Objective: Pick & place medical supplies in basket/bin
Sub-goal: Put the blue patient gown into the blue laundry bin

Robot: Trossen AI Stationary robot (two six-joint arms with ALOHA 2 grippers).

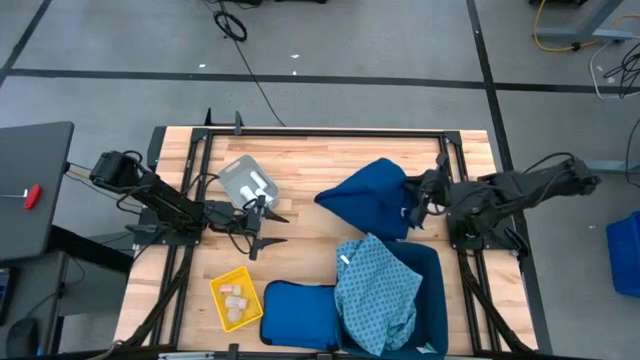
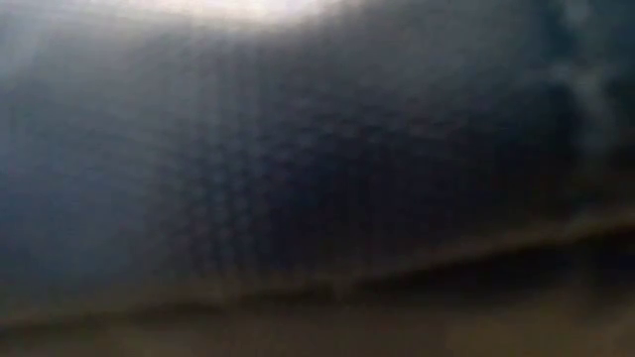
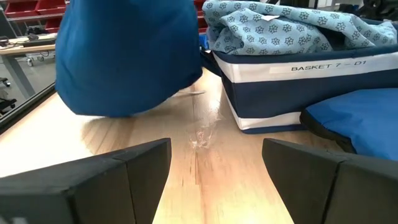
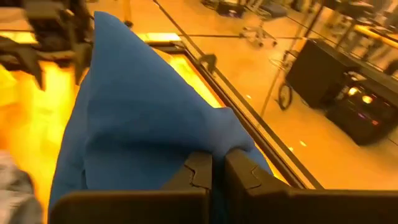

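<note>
My right gripper (image 1: 415, 207) is shut on the large dark blue cloth (image 1: 372, 197), which hangs in a bunch over the table's middle right. It also shows in the left wrist view as the dark blue cloth (image 3: 124, 56). A light blue patterned cloth (image 1: 378, 290) lies heaped in the dark blue bin (image 1: 434, 300), spilling over its rim. White packets lie in the grey tray (image 1: 247, 182). Pale pink packets lie in the yellow basket (image 1: 236, 300). My left gripper (image 1: 262, 224) waits open near the grey tray, low over the wood, holding nothing. My right gripper pinches a gathered fold of the dark blue cloth (image 4: 219, 138) between its two shut fingers. The fingers come from the table's right side, slanting a little downward. The cloth hangs from them in a slack bunch, and its lower edge (image 3: 112, 111) is low over the table.
A flat blue pad (image 1: 300, 315) lies at the near edge between the yellow basket and the bin. The bin's white band (image 3: 298, 68) carries a printed label. Dark fabric fills the low view right in front of the lens. Bare wood shows in front of my left gripper.
</note>
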